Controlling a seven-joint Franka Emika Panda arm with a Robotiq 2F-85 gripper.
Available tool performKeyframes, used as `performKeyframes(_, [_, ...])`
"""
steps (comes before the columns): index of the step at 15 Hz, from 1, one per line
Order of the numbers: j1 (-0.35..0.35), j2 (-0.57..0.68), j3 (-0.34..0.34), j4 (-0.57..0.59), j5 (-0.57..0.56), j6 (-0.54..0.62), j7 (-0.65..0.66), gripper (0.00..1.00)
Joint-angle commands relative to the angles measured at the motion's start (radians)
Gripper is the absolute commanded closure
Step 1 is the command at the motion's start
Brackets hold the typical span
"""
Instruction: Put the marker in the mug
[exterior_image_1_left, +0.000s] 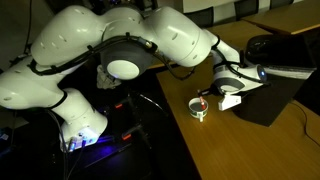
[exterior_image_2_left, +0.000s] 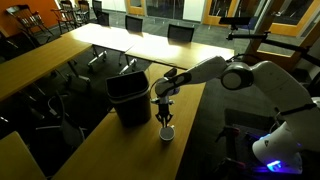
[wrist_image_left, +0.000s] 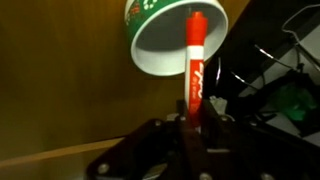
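In the wrist view my gripper (wrist_image_left: 190, 112) is shut on the red marker (wrist_image_left: 194, 55), which stands upright between the fingers and points at the mug (wrist_image_left: 160, 45), a white cup with a green pattern seen from its open side. In an exterior view the mug (exterior_image_1_left: 199, 109) sits on the wooden table near its edge, and my gripper (exterior_image_1_left: 213, 93) hovers just above it to its right. In an exterior view the gripper (exterior_image_2_left: 163, 104) is directly above the mug (exterior_image_2_left: 166, 131). The marker's tip seems to be just over the mug's rim.
A large black bin (exterior_image_2_left: 130, 98) stands on the table right beside the mug. Chairs and more tables (exterior_image_2_left: 120, 40) fill the far room. The table edge (exterior_image_1_left: 185, 135) runs close to the mug.
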Motion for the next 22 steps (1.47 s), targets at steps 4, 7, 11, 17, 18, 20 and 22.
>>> performKeyframes(4, [0.083,-0.005,-0.055,-0.024,0.05,-0.019,-0.028,0.57])
performKeyframes(7, [0.099,0.001,-0.087,-0.029,0.041,-0.004,-0.02,0.41])
performKeyframes(11, [0.112,-0.058,-0.125,-0.106,0.038,0.106,0.003,0.1])
performKeyframes(17, [0.207,-0.255,-0.216,-0.381,-0.017,0.348,0.205,0.0])
performKeyframes(18, [0.229,-0.285,-0.23,-0.424,-0.033,0.385,0.241,0.0])
performKeyframes(20, [0.266,-0.347,-0.252,-0.519,-0.071,0.472,0.316,0.0])
performKeyframes(22, [0.302,-0.403,-0.275,-0.609,-0.131,0.568,0.39,0.0])
